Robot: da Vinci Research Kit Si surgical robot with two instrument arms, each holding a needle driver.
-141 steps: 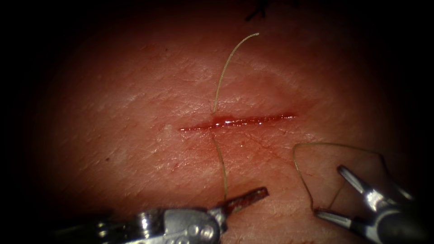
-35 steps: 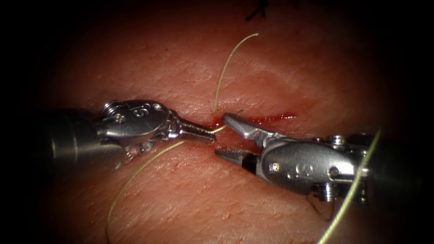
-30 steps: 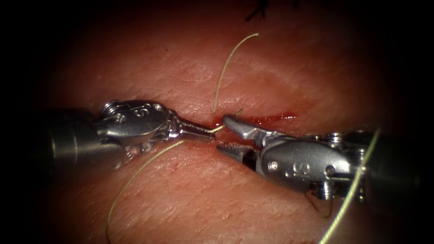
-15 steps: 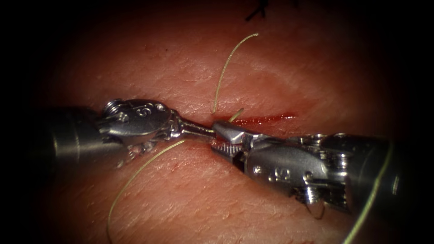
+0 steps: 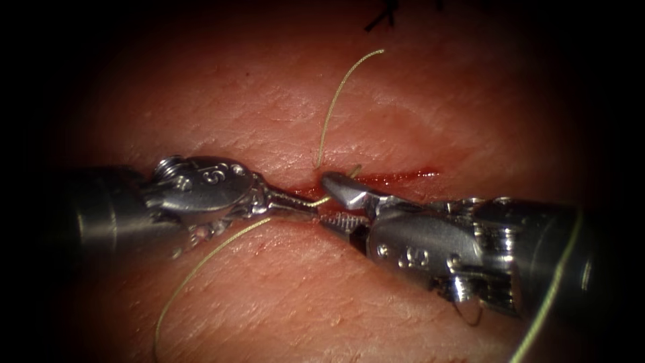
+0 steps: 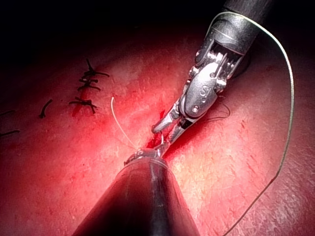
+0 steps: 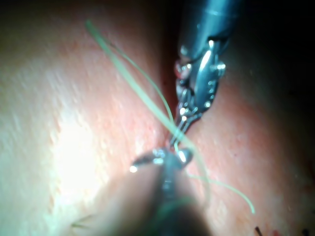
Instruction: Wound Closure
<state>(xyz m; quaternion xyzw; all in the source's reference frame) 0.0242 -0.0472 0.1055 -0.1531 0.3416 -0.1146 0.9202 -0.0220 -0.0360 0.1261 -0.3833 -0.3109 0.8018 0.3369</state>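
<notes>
The cut (image 5: 396, 177) runs crosswise in the tissue (image 5: 430, 94), wet with red fluid. A pale thread (image 5: 332, 107) crosses it; its free tail curves up and away beyond the cut. My left tool (image 5: 302, 204) lies along the cut from the left, shut on the thread just at the cut's near lip. Its jaws (image 6: 142, 155) also show in the left wrist view. My right tool (image 5: 324, 200) comes in from the right, tip to tip with the left one. Its jaws stand open on either side of the short thread stretch that leaves the left tool's tip.
A long slack loop of thread (image 5: 195, 272) trails from the left tool toward the lower left. More thread (image 5: 547, 296) hangs across the right tool's shaft. Dark cut ends of older stitches (image 5: 383, 17) (image 6: 86, 88) sit beyond the cut.
The right tool has stayed about where it was, its tips still at the left tool's tip, and its jaws have spread a little. The left tool has sunk slightly, still holding the thread.
</notes>
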